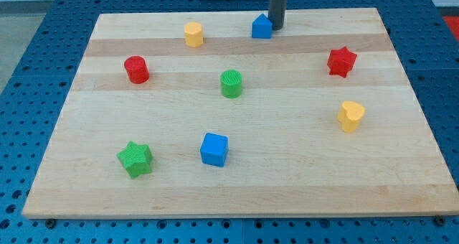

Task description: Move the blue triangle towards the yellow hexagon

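The blue triangle (261, 27) sits near the view's top edge of the wooden board, a little right of centre. The yellow hexagon (193, 34) stands to its left, about a hundred pixels away along the same top band. My rod comes down from the view's top, and my tip (276, 27) rests just at the blue triangle's right side, touching or nearly touching it. The tip is on the side of the triangle away from the yellow hexagon.
A red cylinder (136, 69) is at the left, a green cylinder (231, 83) in the middle, a red star (342, 61) and a yellow heart (351, 116) at the right. A green star (135, 158) and a blue cube (214, 149) lie lower down. The board (301, 186) edge runs just above the triangle.
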Robot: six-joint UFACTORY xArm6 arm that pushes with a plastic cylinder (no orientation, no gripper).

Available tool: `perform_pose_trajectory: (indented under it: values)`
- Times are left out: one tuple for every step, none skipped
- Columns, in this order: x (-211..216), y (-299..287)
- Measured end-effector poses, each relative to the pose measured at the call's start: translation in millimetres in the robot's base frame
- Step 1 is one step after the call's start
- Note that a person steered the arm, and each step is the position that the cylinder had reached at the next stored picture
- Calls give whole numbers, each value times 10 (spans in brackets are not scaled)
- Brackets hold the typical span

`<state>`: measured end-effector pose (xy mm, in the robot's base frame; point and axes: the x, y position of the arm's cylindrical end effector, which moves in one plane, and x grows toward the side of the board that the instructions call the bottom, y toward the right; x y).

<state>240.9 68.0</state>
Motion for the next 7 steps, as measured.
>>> perform_pose_trajectory:
  values:
    - [0,-21]
    - [2,-445]
    - [2,-453]
    - [2,-453]
    - [2,-501]
    - [14,-901]
    - [14,-1018]
